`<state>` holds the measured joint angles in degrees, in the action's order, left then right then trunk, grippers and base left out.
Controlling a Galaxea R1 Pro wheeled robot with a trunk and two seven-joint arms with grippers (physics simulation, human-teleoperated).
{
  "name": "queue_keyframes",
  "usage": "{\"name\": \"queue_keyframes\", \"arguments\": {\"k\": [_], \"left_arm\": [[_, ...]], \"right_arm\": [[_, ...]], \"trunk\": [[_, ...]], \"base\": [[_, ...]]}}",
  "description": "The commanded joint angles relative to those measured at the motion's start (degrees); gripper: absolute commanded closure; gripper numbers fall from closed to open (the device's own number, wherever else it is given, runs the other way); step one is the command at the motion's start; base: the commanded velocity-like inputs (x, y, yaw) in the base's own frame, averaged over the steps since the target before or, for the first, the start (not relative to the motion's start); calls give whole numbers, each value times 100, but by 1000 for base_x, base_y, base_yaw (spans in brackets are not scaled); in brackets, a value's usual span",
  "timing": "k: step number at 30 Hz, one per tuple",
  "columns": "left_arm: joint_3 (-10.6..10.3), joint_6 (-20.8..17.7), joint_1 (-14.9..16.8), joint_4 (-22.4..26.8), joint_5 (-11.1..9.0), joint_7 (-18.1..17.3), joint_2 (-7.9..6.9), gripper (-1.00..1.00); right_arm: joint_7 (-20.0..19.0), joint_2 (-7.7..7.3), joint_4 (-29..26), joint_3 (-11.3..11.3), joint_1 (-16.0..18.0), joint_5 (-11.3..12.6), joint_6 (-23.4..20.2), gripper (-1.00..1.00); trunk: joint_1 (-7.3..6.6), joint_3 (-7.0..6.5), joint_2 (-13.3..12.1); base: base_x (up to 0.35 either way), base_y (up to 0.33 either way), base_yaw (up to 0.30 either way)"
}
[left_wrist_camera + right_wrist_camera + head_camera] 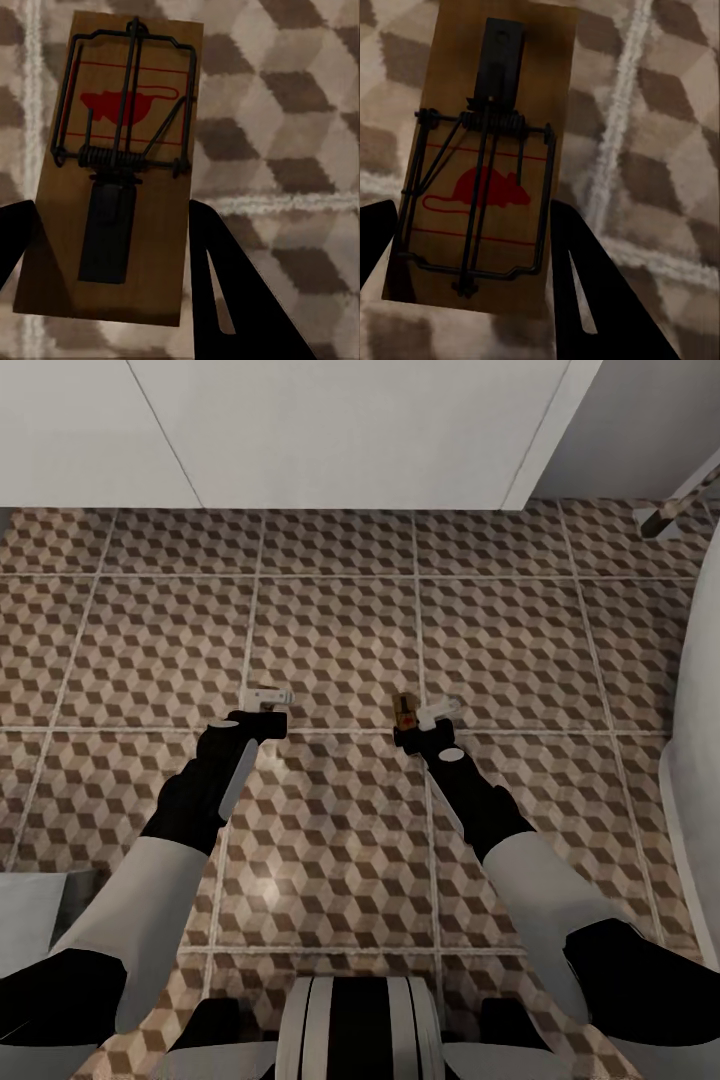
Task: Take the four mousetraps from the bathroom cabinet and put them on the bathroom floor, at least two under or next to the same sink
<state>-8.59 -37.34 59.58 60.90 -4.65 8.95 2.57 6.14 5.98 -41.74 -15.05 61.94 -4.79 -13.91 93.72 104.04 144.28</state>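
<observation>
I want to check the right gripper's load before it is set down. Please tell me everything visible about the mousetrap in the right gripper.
The flat rectangular brown wooden mousetrap carries a dark wire spring bar, a coil across its middle, a black tab at one end and a red printed mouse. It sits between the black fingers of the right gripper, above the cube-patterned tiled bathroom floor, apparently not touching it.

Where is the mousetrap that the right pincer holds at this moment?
In the head view, the mousetrap sits at the tip of the right pincer, right of centre, above the bathroom floor. The right wrist view shows it between the fingers.
</observation>
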Motion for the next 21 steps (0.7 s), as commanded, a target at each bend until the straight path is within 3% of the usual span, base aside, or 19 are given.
{"name": "queue_keyframes", "arguments": {"k": [1,4,21], "left_arm": [[-11,-27,2,7,-27,45,-2,100],[-11,-24,2,10,-27,46,-7,100],[-11,-21,-6,74,-27,46,-11,100]], "right_arm": [[19,-3,-9,-16,2,-30,-41,100],[19,-13,-6,-16,2,-30,-41,100],[24,-20,3,-23,2,-39,20,100]], "trunk": [[1,32,3],[9,96,7],[9,96,7]], "base": [[0,0,0],[0,0,0],[0,0,0]]}}
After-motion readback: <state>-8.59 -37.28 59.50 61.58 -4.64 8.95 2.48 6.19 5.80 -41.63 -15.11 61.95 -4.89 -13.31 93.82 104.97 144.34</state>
